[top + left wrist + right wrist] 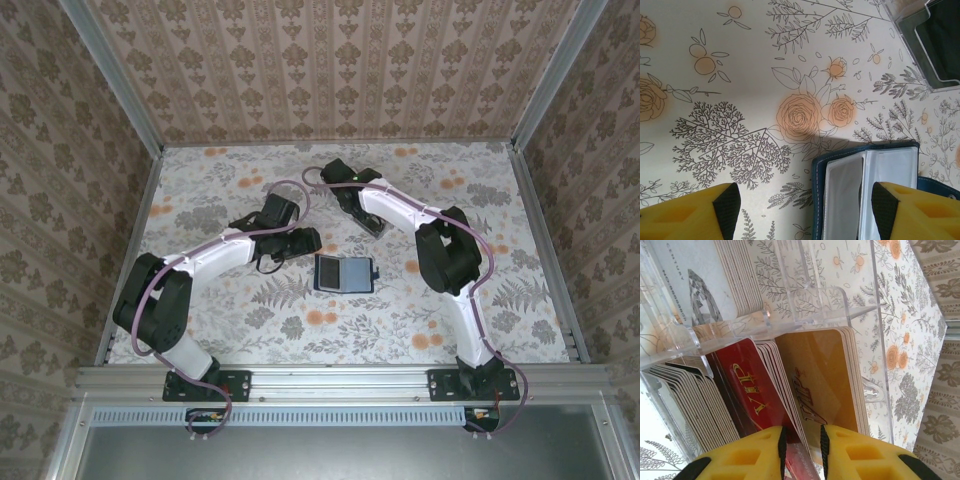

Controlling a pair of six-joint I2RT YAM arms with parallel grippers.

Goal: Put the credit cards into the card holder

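The navy card holder [345, 272] lies open on the floral table, its clear pockets [870, 190] facing up. My left gripper [805, 205] hovers open over the holder's left edge, one yellow finger [900, 210] above the pockets, and holds nothing. The credit cards stand in stacks in a clear plastic box: red ones [747, 385], orange-tan ones [820, 375], pale ones [695, 270] and a grey-edged stack [690, 405]. My right gripper [802, 450] reaches into the box. Its jaws stand narrowly apart around the near edge of the red stack, with a sliver of gap at the right pad.
The clear plastic box [935, 45] sits just beyond the card holder, under my right arm [400, 210]. Patterned walls [320, 60] close in the table on three sides. A metal rail [340, 378] runs along the near edge.
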